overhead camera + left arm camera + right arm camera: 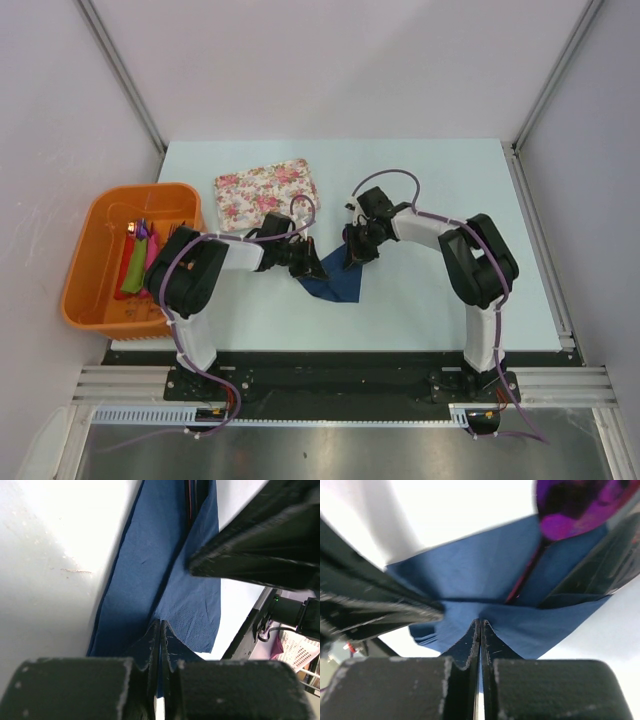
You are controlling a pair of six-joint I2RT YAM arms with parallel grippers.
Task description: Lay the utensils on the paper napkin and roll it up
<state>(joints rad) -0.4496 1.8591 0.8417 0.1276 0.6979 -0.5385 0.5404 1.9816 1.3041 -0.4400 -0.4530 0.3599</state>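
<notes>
The dark navy paper napkin lies between the two arms near the middle of the table, partly folded up. My left gripper is shut on the napkin's left edge. My right gripper is shut on its right edge. A purple utensil lies inside the fold, its slim handle running down into the napkin; it also shows as a dark strip in the left wrist view. A grey-silver utensil shows beside the purple one.
An orange bin at the left edge holds red, pink and green rolled napkins. A floral tray lies behind the left gripper. The table's far and right parts lie beyond the arms.
</notes>
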